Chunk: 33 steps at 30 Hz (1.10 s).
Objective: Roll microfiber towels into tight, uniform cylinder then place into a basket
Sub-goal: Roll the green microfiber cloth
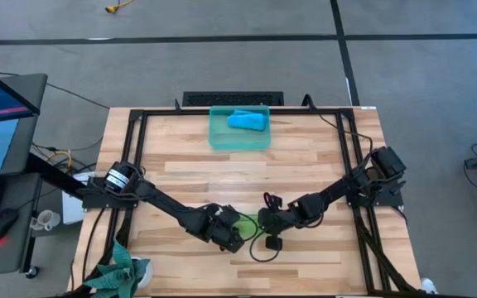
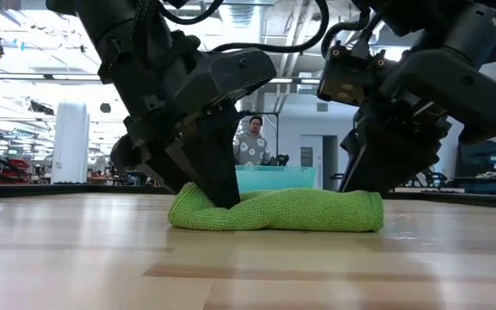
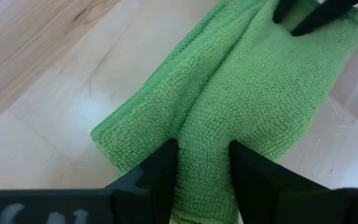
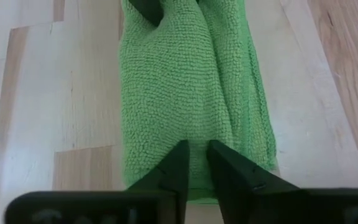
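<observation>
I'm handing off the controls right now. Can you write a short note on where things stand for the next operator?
Left pincer: shut on one end of the green towel.
Right pincer: pinching a fold at the towel's other end.
Green towel: a loose roll lying on the table near its front edge.
Done: blue towel lies in the basket.
Left: tighten the green roll and carry it to the basket.
</observation>
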### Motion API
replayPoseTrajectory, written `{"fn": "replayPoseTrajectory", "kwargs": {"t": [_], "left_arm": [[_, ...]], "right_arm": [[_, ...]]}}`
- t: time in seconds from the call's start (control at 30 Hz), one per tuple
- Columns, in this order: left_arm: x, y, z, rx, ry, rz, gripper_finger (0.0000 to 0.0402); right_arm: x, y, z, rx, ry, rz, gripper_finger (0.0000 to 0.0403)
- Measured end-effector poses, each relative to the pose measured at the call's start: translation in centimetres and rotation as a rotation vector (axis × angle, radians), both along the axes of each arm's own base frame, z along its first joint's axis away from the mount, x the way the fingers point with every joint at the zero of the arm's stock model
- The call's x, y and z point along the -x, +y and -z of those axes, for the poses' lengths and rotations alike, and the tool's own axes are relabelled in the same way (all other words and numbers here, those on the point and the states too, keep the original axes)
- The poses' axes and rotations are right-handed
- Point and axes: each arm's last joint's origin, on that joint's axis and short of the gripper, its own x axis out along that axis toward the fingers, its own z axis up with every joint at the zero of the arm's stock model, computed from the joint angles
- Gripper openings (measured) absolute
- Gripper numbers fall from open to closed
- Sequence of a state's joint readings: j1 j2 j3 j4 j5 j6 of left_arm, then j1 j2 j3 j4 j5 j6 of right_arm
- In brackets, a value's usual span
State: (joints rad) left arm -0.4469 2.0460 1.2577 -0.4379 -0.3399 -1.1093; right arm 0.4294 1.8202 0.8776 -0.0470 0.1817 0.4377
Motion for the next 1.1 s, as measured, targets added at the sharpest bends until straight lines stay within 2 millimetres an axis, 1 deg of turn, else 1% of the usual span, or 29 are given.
{"fn": "replayPoseTrajectory", "kwargs": {"t": [0.2, 0.27, 0.37, 0.5, 0.57, 0.63, 0.73, 0.87, 0.93, 1.0, 1.1], "left_arm": [[0.0, 0.0, 0.0, -0.001, -0.002, 0.009, 0.013], [0.0, 0.0, 0.0, -0.004, -0.004, 0.008, 0.013], [0.0, 0.0, 0.0, -0.005, -0.005, 0.008, 0.013], [-0.1, 0.1, 0.0, -0.004, -0.009, 0.009, 0.013], [-0.1, 0.1, 0.0, -0.004, -0.013, 0.009, 0.013], [-0.1, 0.0, 0.0, -0.007, -0.014, 0.018, 0.013], [-0.2, 0.0, 0.0, -0.008, -0.016, 0.02, 0.013], [-0.2, 0.0, 0.0, -0.008, -0.019, 0.02, 0.013], [-0.2, 0.0, 0.0, -0.008, -0.021, 0.019, 0.013], [-0.2, 0.0, 0.0, -0.008, -0.024, 0.018, 0.013], [-0.2, 0.0, 0.0, -0.008, -0.026, 0.018, 0.013]], "right_arm": [[0.0, -0.5, -0.6, -0.014, 0.0, -0.015, 0.0131], [0.2, -0.8, -1.3, -0.041, 0.009, -0.032, 0.0138], [0.8, -1.3, -2.9, -0.046, 0.01, -0.04, 0.0142], [2.2, -1.4, -5.4, -0.012, -0.004, -0.052, 0.0137], [3.2, -1.1, -6.6, 0.015, -0.037, -0.056, 0.0132], [4.5, -0.5, -7.2, 0.046, -0.087, -0.062, 0.0129], [6.6, 0.3, -7.1, 0.099, -0.161, -0.038, 0.0125], [8.6, 1.0, -5.3, 0.121, -0.229, 0.031, 0.0123], [8.9, 1.2, -4.5, 0.079, -0.257, 0.047, 0.0123], [8.8, 1.2, -3.8, 0.044, -0.278, 0.065, 0.0123], [8.1, 1.2, -3.2, 0.014, -0.299, 0.1, 0.0125]]}}
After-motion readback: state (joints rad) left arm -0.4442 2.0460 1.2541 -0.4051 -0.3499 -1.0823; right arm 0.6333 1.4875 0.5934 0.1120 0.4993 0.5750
